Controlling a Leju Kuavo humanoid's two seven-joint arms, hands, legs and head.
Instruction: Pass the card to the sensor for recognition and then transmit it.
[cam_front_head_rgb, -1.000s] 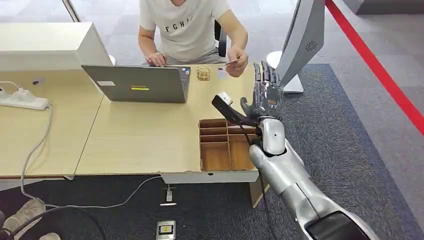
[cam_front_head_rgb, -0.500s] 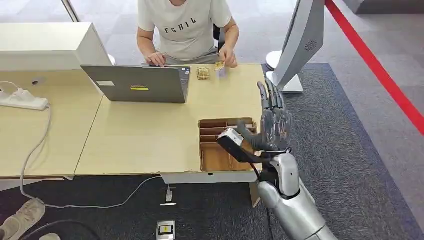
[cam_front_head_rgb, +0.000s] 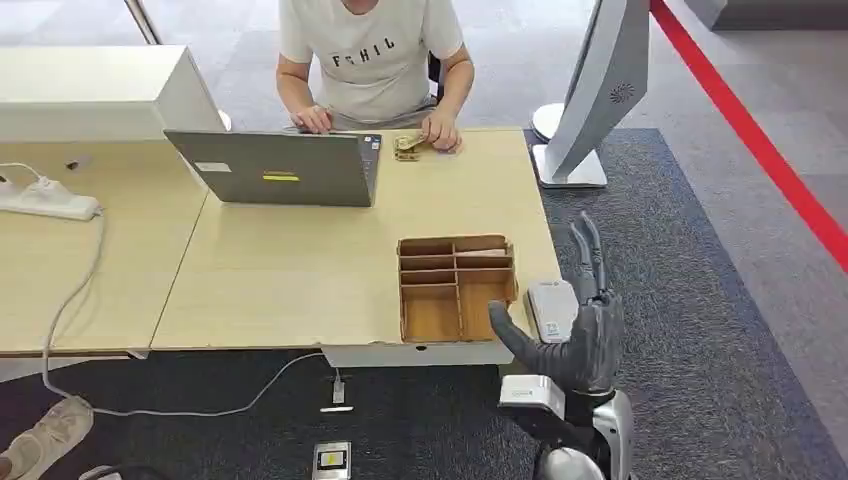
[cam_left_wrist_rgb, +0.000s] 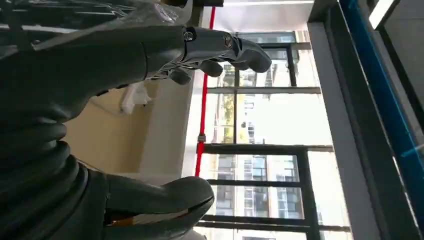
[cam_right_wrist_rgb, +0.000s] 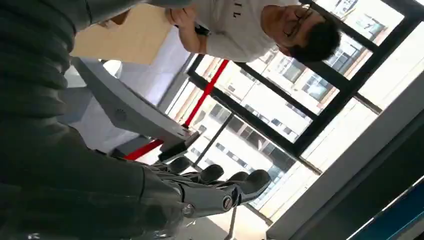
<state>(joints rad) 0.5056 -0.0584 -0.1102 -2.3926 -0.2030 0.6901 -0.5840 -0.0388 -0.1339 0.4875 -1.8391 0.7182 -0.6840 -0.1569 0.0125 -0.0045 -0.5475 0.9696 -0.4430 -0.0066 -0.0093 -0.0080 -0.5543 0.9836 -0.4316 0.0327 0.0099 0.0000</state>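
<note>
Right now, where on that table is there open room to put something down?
The widest bare patch lies between the laptop and the wooden tray, reaching the table's near edge. Another runs from the tray toward the person's hand. It is crowded at the near right corner, where the right hand hovers by the tray, and on the left by the power strip.

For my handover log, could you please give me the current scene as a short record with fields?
right hand: upright off the table's near right corner, fingers apart, holding nothing
left hand: fingers apart, holding nothing
card: not discernible
person's hand: resting at the table's far edge
divided box: on the table, compartments look empty except for a pale flat item in the back right one
laptop: open, facing the person
</note>
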